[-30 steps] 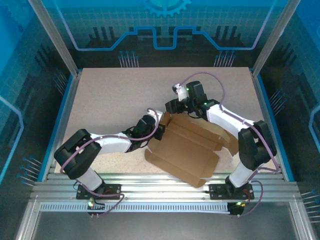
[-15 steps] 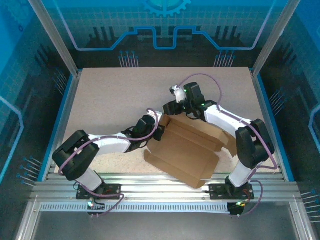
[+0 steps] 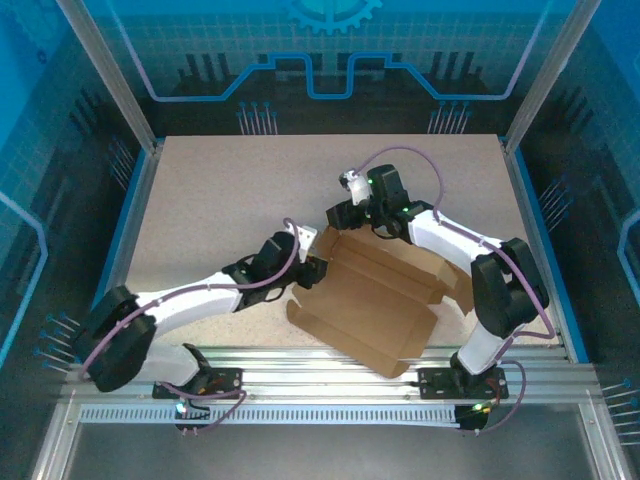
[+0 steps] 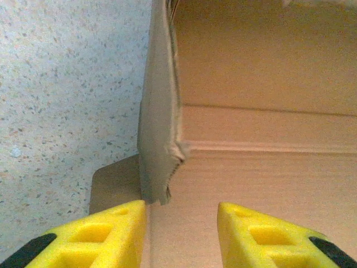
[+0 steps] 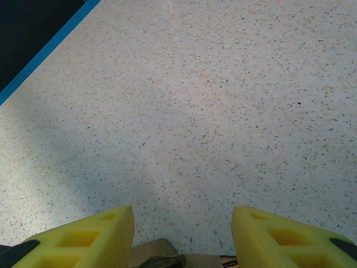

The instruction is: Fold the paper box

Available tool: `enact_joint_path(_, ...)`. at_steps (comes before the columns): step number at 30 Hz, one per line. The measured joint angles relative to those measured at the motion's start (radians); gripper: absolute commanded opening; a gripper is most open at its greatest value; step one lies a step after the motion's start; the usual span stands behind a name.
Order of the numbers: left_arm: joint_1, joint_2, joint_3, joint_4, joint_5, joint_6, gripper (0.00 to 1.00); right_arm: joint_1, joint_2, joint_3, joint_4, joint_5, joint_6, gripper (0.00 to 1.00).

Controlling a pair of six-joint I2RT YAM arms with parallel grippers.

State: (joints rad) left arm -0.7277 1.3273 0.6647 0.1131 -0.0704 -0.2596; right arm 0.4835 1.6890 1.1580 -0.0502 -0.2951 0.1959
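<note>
One paper box [image 3: 365,300], brown die-cut cardboard with creased panels, lies partly unfolded on the speckled table [image 3: 220,190]. At its left edge my left end effector [image 4: 181,206] stands parted, gripping nothing, its yellow fingers [image 4: 111,234] facing a raised flap [image 4: 159,111] with a frayed corner. At the box's far corner my right end effector [image 5: 181,211] gapes empty over the table.

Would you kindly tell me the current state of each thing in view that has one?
paper box: partly folded, open on top, its left side wall standing upright.
left gripper: open, clamping nothing, the upright wall's edge just ahead of its fingers.
right gripper: open, fingers wide apart, at the box's far corner.
</note>
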Motion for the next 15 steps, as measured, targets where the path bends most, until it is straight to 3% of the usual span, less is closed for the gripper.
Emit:
enact_joint_path(4, 0.028, -0.116, 0.0, -0.074, 0.023, 0.003, 0.47, 0.0, 0.0, 0.0, 0.0, 0.0, -0.005, 0.49)
enact_joint_path(9, 0.165, -0.227, -0.047, -0.098, 0.117, -0.023, 0.58, 0.0, 0.0, -0.001, 0.007, 0.0, -0.006, 0.49)
enact_joint_path(12, 0.26, -0.216, -0.103, -0.056, 0.206, -0.034, 0.58, 0.0, 0.0, -0.003, 0.009, -0.003, -0.006, 0.49)
enact_joint_path(15, 0.293, -0.147, -0.13, -0.021, 0.258, -0.02, 0.59, 0.0, 0.0, -0.003, 0.01, -0.005, -0.006, 0.49)
